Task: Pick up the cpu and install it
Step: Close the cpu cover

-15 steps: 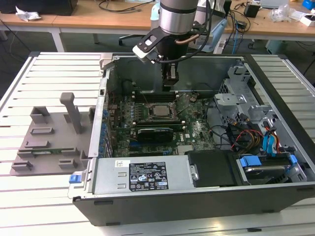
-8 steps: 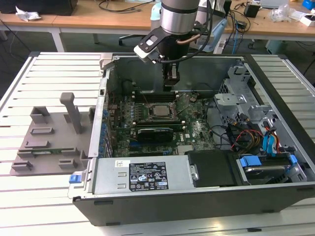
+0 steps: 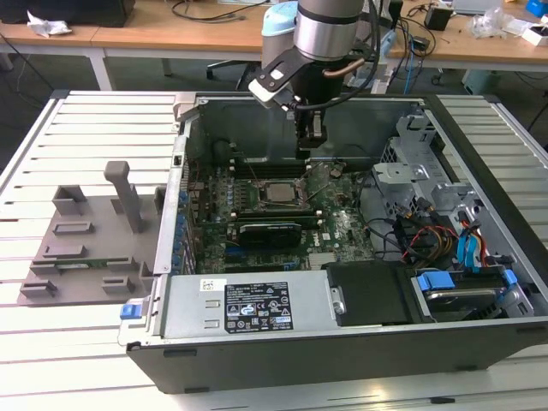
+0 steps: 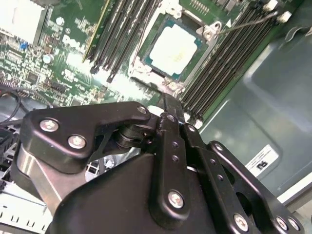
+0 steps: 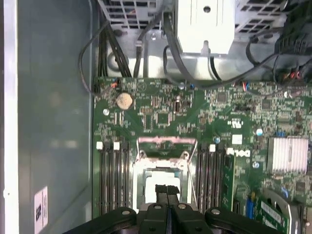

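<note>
A: Exterior view's left first?
B: Grey fixture tray [image 3: 81, 257], beside the open computer case [image 3: 342, 355].
A: Where's the cpu [image 3: 276, 192]?
B: In its motherboard socket [image 3: 250, 199] — black expansion card [image 3: 270, 231] just beside it. The gripper [image 3: 312, 147] hangs above, fingers clenched together, nothing between them.
A: Anything hidden?
B: In the first wrist view the fingertips [image 5: 160, 191] cover part of the cpu — cables [image 3: 419, 235] tangle by the drive cage [image 3: 411, 158] at the exterior view's right.
</note>
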You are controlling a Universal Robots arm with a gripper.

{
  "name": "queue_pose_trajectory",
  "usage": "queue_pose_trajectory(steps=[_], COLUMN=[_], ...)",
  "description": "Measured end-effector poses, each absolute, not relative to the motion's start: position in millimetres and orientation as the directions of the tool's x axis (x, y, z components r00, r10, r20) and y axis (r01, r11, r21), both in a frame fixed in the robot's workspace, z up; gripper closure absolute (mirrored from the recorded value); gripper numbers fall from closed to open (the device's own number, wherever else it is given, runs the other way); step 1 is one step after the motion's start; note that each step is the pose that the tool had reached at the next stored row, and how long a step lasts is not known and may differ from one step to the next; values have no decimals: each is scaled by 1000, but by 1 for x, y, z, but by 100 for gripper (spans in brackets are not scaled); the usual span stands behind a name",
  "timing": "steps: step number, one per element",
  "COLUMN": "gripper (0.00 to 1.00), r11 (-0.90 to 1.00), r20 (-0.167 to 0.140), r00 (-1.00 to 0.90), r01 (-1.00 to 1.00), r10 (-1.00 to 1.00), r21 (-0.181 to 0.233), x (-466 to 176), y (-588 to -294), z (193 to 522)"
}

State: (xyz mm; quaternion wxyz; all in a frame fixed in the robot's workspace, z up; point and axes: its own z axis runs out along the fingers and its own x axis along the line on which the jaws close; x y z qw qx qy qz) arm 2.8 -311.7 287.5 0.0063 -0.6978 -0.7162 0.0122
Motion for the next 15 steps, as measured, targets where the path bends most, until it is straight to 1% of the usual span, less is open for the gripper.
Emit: queue_pose_trajectory(steps=[15], gripper=[89], r11=[26], r20=[-11], r00=[-26], r01=[999], r10=[1000], r21=[-27], x=[39], y=[-311], z=[284])
